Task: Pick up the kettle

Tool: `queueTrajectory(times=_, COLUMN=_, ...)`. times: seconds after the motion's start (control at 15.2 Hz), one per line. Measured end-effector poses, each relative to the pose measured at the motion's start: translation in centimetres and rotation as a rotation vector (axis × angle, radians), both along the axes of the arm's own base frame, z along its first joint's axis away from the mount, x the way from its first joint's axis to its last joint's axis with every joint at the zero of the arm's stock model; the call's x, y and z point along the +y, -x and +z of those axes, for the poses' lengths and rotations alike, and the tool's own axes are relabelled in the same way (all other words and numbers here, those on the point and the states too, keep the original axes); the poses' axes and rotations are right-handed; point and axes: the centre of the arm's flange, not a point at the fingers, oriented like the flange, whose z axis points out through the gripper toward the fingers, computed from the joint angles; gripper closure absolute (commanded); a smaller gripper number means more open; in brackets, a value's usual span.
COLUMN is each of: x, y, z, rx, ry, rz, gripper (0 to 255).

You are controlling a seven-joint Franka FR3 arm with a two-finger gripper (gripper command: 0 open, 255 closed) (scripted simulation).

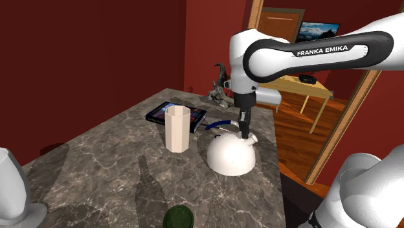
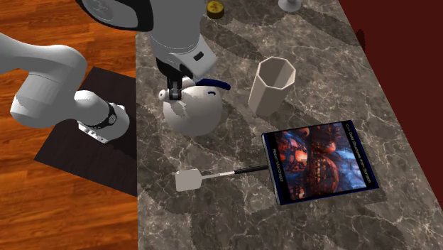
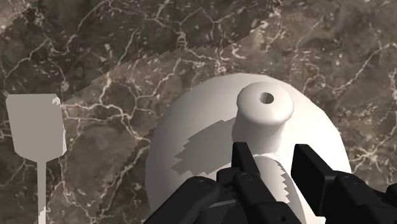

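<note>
The kettle (image 1: 230, 155) (image 2: 193, 112) (image 3: 305, 127) is a white dome with a blue handle (image 1: 217, 124) (image 2: 213, 84) and a short white spout (image 3: 265, 108). It stands on the dark marble table (image 1: 97, 162), near the edge by the stand. My black gripper (image 1: 245, 135) (image 2: 174, 92) (image 3: 273, 162) comes straight down onto the kettle's top. Its fingers (image 3: 245, 159) stand on either side of the white part next to the spout and appear to clasp it.
A beige hexagonal cup (image 1: 177, 128) (image 2: 271, 85) stands just beside the kettle. Beyond it lies a flat tablet with a picture (image 1: 175, 114) (image 2: 318, 162). A grey spatula (image 2: 190, 180) (image 3: 37, 124) lies near the tablet. A dark figurine (image 1: 220, 87), a green round object (image 1: 179, 217) and a white vessel (image 1: 13, 188) stand at the table's ends.
</note>
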Motion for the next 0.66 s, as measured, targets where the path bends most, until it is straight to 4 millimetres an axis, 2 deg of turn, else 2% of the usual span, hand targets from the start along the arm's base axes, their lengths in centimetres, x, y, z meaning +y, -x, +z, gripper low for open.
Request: queueTrajectory(times=0.66, x=-0.1, y=0.0, z=5.1, rx=0.000, ry=0.000, rz=0.000, gripper=255)
